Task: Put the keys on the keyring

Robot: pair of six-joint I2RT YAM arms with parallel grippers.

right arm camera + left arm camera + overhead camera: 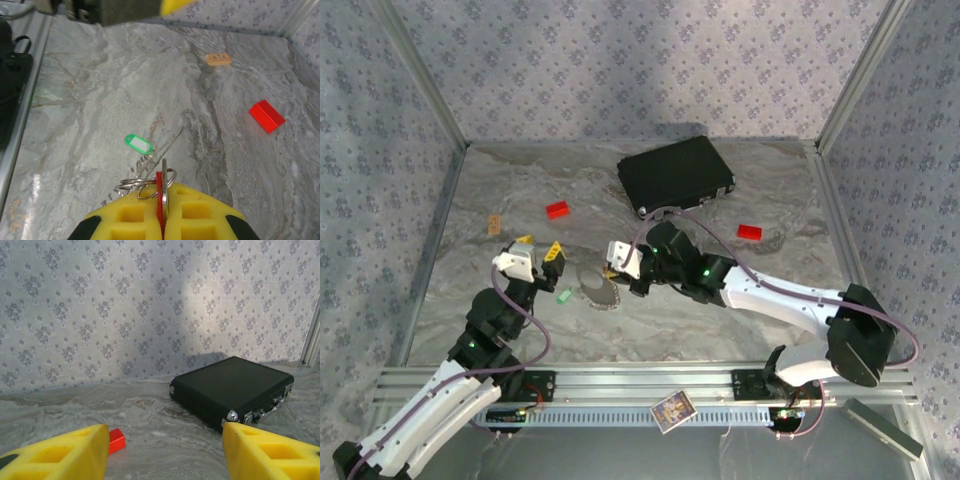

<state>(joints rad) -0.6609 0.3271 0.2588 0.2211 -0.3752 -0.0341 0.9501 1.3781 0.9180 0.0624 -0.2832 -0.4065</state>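
black case [676, 174]: lies flat ahead of me
red block [557, 210]: left of the case
other red block [749, 232]: right of the case

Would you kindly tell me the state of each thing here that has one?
left gripper: open, empty.
right gripper: shut on the red key.
green key: loose, flat on the table.
keyring: on the held red key; whether it touches the green key I cannot tell.
black case: closed.

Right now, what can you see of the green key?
The green key is a small, bright green plastic tag with rounded ends and a pale centre window. It lies flat on the marbled table with nothing gripping it, just ahead and left of the right gripper in the wrist view. The keyring is on the red key in the right gripper and lies close beside the green key; whether ring and green key touch I cannot tell. No metal blade is discernible.
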